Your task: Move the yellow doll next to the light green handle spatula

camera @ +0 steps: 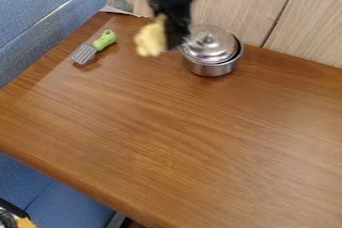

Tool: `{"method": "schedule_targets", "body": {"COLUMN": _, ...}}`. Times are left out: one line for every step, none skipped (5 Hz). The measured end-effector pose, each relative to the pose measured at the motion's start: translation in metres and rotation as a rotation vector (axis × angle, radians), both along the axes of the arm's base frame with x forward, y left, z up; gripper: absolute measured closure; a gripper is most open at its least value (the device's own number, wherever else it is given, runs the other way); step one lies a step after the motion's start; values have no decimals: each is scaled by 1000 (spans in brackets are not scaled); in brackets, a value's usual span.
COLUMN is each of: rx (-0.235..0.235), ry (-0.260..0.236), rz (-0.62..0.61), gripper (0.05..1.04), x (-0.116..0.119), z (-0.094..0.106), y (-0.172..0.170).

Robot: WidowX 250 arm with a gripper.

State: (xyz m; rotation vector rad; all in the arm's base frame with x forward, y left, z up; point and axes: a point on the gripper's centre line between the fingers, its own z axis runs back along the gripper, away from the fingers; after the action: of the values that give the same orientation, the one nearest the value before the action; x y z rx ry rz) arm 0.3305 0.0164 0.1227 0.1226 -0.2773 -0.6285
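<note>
Nearest, below the near edge of the worktop [207,142], lies a blue cushion [70,192], with a black and orange object [17,217] I cannot make out. Across the worktop, towards its far edge, stands a metal pot [212,69] with a knobbed lid [208,46] on it; it crowds me on the right side of the view. My end effector [171,41] hangs just beside it, clenched on the yellow doll [150,38], which I hold between the pot and the spatula as I see them. The light green handle spatula [95,48] lies near the far-left corner, its slotted head towards the left edge. Behind the far edge rises a wood-grain panel [247,2]; blue upholstery [40,9] flanks the left edge.
</note>
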Motion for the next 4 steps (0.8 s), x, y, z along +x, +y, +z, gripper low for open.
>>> {"method": "schedule_targets", "body": {"rx": -13, "ry": 22, "rz": 183, "gripper": 675, "x": 12, "z": -18, "y": 50}}
{"method": "schedule_targets", "body": {"rx": -11, "ry": 17, "rz": 336, "gripper": 675, "x": 17, "z": -41, "y": 93}}
{"method": "schedule_targets", "body": {"rx": 9, "ry": 74, "rz": 368, "gripper": 675, "x": 18, "z": -68, "y": 105}}
{"method": "schedule_targets", "body": {"rx": 32, "ry": 115, "rz": 374, "gripper": 675, "x": 13, "z": -84, "y": 109}}
